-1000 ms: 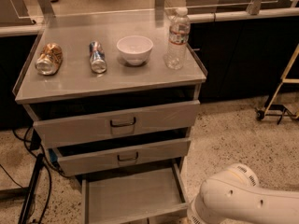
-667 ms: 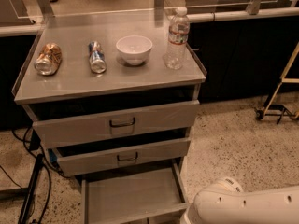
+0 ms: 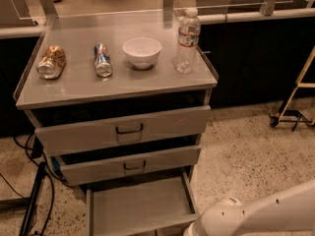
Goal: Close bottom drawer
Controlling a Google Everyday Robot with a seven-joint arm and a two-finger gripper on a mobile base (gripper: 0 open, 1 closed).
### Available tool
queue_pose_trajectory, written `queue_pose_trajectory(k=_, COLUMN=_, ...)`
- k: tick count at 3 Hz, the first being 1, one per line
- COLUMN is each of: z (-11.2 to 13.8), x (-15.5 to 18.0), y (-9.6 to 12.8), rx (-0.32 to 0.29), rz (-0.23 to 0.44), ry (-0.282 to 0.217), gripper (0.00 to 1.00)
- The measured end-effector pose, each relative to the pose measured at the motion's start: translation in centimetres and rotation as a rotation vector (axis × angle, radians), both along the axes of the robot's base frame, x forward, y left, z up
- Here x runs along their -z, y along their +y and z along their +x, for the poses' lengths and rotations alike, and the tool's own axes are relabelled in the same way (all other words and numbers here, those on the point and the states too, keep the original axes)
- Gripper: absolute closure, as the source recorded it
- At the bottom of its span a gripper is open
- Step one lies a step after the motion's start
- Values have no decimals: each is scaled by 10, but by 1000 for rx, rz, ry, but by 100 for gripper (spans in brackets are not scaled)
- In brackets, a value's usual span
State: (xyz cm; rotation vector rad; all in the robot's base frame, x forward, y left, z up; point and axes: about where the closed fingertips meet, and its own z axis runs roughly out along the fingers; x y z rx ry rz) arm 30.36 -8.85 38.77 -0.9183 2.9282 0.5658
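The bowl sits at the middle of the bench and shows its white inside and outer wall. The bottle stands upright by the right edge, capped; I cannot tell what is in it. A gold can lies on its side by the left edge, with a blue can lying between it and the bowl.

Under the front edge, the top drawer and middle drawer stand slightly ajar. The bottom drawer is pulled well out, showing a bare grey floor.

The hand is out of frame below the bottom edge, so I cannot tell whether it is apart or together. Only the white arm shows, its rounded joint just beside the bottom drawer's right front corner.

Since a second ago the joint has sunk lower and leftward; the bottom drawer is out as far as before.
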Motion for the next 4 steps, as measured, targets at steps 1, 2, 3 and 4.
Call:
queue_pose_trajectory(k=1, z=0, x=0, y=0, rx=0, rz=0, ry=0, gripper=100)
queue_pose_trajectory(k=2, z=17, x=47, y=-4, rx=35, rz=32, ry=-11, gripper=100)
queue_pose_trajectory(k=3, z=45, x=128, y=6, rx=100, rz=49, ry=8, gripper=100)
queue_pose_trajectory(k=4, z=46, x=134, y=7, rx=104, rz=52, ry=11, gripper=100)
